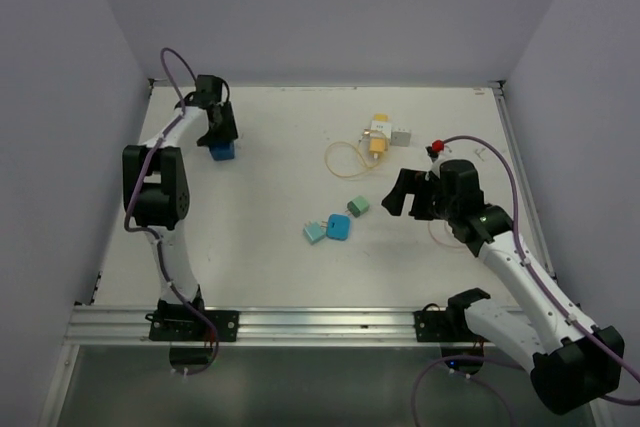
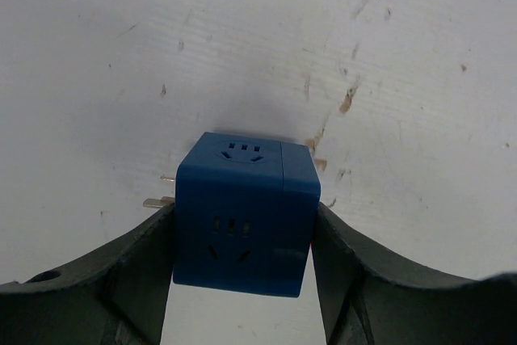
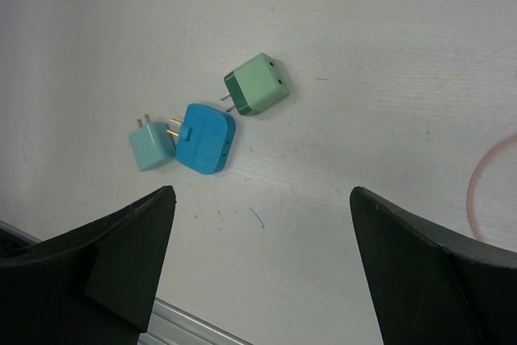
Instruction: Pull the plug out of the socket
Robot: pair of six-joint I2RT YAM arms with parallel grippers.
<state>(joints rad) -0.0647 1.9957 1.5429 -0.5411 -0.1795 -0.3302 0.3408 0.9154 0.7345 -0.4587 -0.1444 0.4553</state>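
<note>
Currently: left gripper [image 2: 242, 248] pinches the blue socket cube [image 2: 245, 216] by its sides; right gripper [image 3: 260, 199] spread wide, empty, near blue plug [image 3: 203, 138].

Light is even and diffuse, falling from above; the white table [image 1: 270, 157] reads bright in the top view with no harsh glare; the strip below the rail [image 1: 300, 324] is dim and grey; small things there look soft. In the left wrist view a faint grey shadow spreads behind the blue socket cube [image 2: 242, 216], whose faces are sharp; the left fingers [image 2: 97, 288] are dark, with little detail. In the right wrist view the blue plug [image 3: 203, 138] casts a thin soft shadow; the right fingers [image 3: 428, 272] are near-black, slightly blurred at their edges.
</note>
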